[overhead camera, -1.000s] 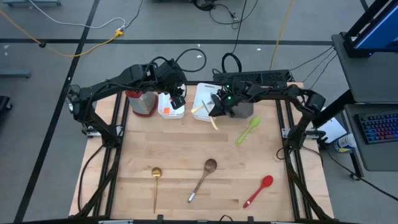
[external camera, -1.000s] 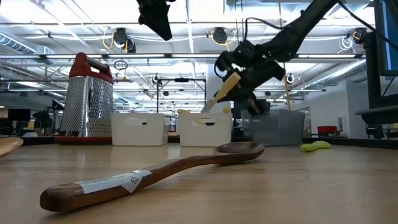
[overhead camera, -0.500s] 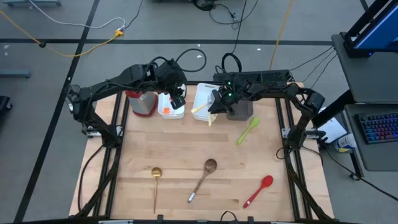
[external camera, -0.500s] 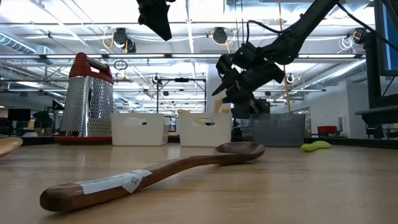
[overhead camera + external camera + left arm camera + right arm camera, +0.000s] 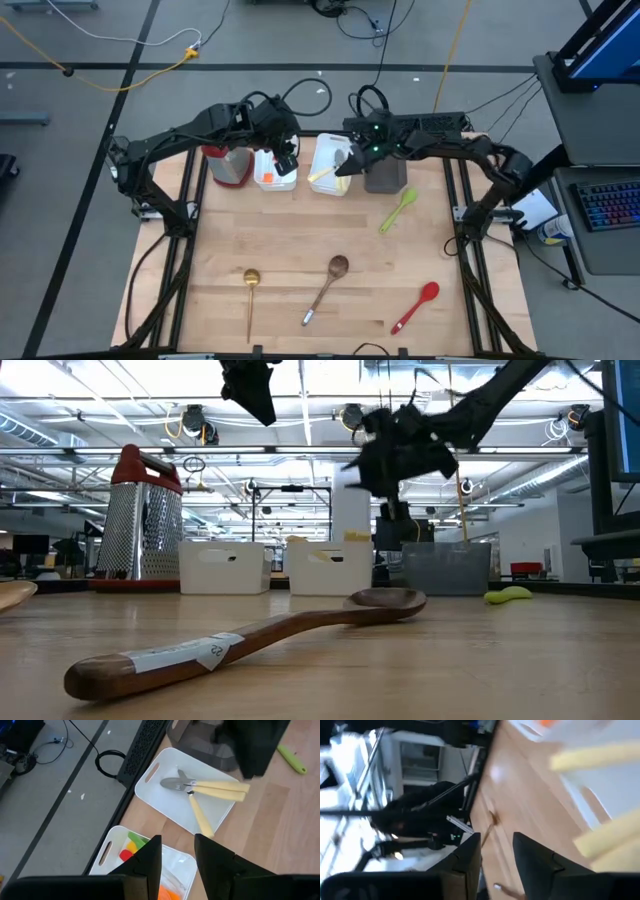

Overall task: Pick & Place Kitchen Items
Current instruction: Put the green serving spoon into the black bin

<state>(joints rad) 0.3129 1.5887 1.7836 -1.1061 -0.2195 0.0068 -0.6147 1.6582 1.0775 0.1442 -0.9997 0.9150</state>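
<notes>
Three cream-handled knives lie in the white bin [image 5: 165,805]. All three rest with their handles on the bin's rim; this also shows in the high view [image 5: 320,177]. My right gripper [image 5: 343,165] hovers open and empty over that bin, and its wrist view [image 5: 497,855] shows cream handles [image 5: 600,755] below. My left gripper [image 5: 287,155] waits open above the small white bin [image 5: 115,845], which holds red, green and orange pieces [image 5: 131,847]. A green spatula [image 5: 398,210], a wooden spoon [image 5: 327,283], a gold ladle [image 5: 250,290] and a red spoon [image 5: 416,306] lie on the table.
A grey bin [image 5: 385,178] stands right of the white bin. A metal grater [image 5: 228,165] with a red top stands left of the small bin. The wooden table's near half holds only the loose utensils. A cable strip lies behind the bins.
My right gripper has carried a cream-handled knife toward the far edge, over the white bin, then risen and tipped. The knife is no longer in it and lies in the bin, its handle over the near rim.
</notes>
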